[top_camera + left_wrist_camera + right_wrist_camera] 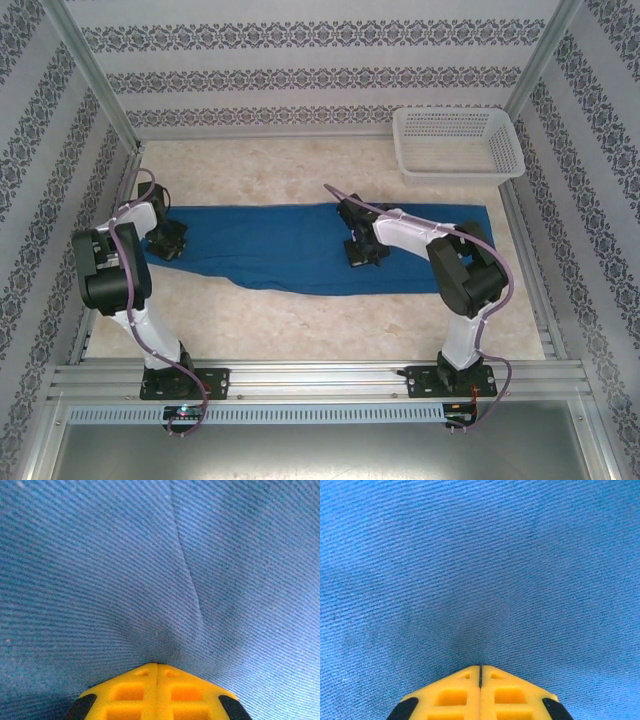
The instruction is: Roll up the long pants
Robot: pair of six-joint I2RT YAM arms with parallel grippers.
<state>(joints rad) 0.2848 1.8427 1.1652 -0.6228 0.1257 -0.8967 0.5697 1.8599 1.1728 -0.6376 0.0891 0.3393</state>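
The long pants point(290, 248) lie flat and stretched left to right across the table as a plain royal-blue cloth. My left gripper point(168, 243) rests on their left end. In the left wrist view its yellow fingers point(140, 690) are shut tip to tip, the gripper point(157, 665) pressing down on the blue cloth point(100, 570), where a crease runs up from the tips. My right gripper point(363, 250) sits on the pants right of the middle. In the right wrist view it point(480, 667) is shut as well, tips against smooth blue cloth point(480, 555).
A white plastic mesh basket point(460, 168) stands at the back right corner, beyond the pants' right end. Patterned walls close in the table on three sides. Bare beige tabletop point(300, 320) lies between the pants and the arms' bases.
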